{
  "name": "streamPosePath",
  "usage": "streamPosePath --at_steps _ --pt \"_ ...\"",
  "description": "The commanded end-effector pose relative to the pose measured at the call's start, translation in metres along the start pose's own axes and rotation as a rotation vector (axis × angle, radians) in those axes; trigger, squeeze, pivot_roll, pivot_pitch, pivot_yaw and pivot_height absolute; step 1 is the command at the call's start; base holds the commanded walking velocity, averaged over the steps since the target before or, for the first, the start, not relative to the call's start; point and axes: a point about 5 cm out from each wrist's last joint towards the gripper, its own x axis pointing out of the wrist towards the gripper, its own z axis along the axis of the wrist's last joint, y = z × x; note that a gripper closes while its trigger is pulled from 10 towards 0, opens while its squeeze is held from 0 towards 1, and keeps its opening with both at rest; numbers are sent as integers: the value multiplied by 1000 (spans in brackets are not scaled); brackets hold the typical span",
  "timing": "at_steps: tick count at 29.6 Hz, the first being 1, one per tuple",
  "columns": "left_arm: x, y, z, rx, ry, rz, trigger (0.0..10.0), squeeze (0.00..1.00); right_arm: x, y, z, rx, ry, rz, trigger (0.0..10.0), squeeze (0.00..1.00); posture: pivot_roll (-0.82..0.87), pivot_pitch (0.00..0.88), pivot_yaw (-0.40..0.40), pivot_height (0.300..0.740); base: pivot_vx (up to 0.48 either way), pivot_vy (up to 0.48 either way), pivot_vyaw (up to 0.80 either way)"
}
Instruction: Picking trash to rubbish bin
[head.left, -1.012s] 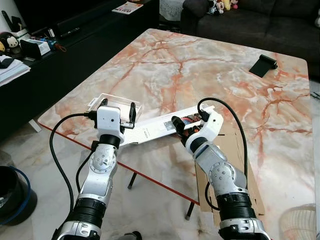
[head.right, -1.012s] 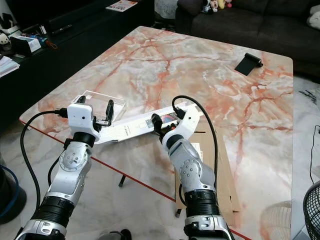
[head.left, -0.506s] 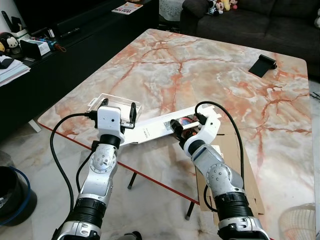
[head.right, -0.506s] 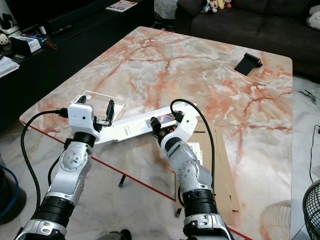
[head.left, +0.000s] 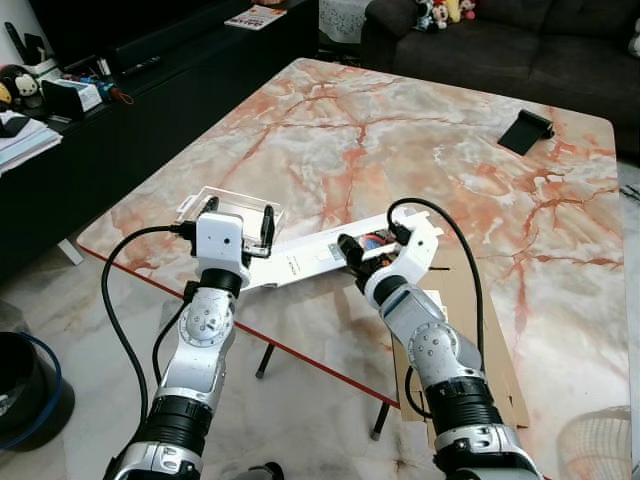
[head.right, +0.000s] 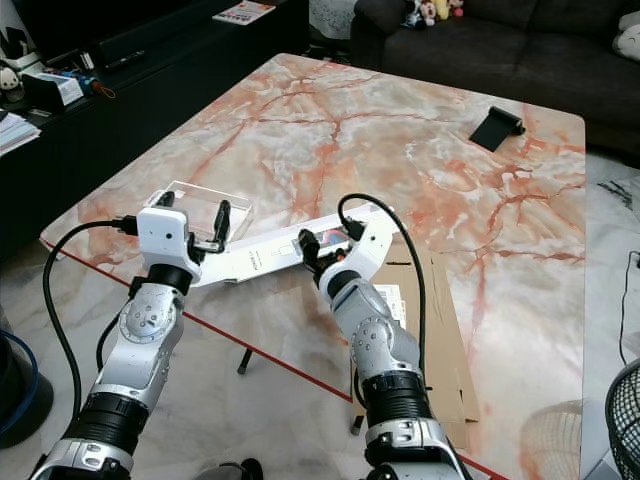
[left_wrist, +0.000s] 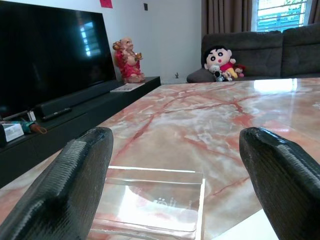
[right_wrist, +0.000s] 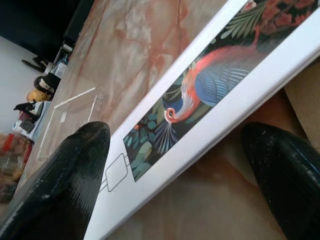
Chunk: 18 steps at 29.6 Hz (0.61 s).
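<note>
Straddling the long white box (head.left: 320, 256) near the table's (head.left: 420, 150) front edge, the right gripper (head.left: 362, 262) gapes wide, gripping nothing. Left gripper (head.left: 238, 222) hovers spread, unladen, over the clear tray (head.left: 232, 205) at the near-left corner.

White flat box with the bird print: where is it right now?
The white flat box lies near the marble table's front edge, between both arms: right claw open at its bird-print end, clear plastic tray at the other.

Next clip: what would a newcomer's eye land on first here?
The pink-veined marble table dominates. At its near edge, the right claw is open around a long white box printed with a colourful bird, while the left claw is open at a clear plastic lid beside it. A small black object sits at the far right.
</note>
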Motion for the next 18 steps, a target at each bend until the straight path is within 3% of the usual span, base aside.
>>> streamPosePath --at_steps 1,17,18 --pt "2 0 5 -2 -20 -2 10000 0 11 64 -4 22 6 162 10000 0 145 105 9 740 0 0 0" --pt "3 -1 6 -4 -24 -2 10000 0 17 69 -5 31 2 166 10000 0 149 105 7 740 0 0 0" --pt "3 -1 6 -4 -25 -2 10000 0 18 69 -5 32 -2 166 0 0 155 106 8 740 0 0 0"
